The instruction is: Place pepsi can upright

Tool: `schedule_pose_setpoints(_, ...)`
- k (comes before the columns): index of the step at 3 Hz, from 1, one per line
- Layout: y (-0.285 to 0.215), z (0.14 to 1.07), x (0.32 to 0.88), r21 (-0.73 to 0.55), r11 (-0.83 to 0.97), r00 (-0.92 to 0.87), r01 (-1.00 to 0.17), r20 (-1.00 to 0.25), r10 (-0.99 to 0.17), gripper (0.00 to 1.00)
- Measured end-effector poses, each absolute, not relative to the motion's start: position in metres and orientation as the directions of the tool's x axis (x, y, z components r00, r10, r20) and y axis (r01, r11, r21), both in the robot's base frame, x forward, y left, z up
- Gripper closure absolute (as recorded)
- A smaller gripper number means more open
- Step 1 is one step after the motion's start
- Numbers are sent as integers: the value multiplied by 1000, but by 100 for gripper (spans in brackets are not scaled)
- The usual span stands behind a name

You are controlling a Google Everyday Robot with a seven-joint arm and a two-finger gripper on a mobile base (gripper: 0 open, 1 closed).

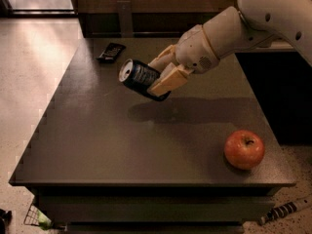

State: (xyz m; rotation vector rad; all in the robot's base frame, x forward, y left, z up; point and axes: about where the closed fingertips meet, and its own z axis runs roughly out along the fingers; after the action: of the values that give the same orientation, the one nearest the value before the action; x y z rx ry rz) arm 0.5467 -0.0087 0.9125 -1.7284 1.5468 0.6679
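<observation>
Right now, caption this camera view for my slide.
Gripper holds the pepsi can tilted above the dark table, a red apple near the front right.

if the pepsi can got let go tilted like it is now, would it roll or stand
The pepsi can hangs tilted, nearly sideways, in the end effector above the middle of the table. Released like this it would probably land on its side and roll, being round. Its smooth wall looks slippery, so it might shift in the grip.
</observation>
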Motion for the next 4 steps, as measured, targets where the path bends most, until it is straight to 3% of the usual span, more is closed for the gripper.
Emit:
schedule_pose_setpoints(2, 33, 905, 537, -178, 26, 170, -984, -967, -190, 100)
schedule_pose_setpoints(3, 39, 903, 523, -166, 75, 159, -983, -984, -83, 100)
schedule_pose_setpoints(4, 40, 896, 519, -142, 117, 134, -983, -989, -69, 100)
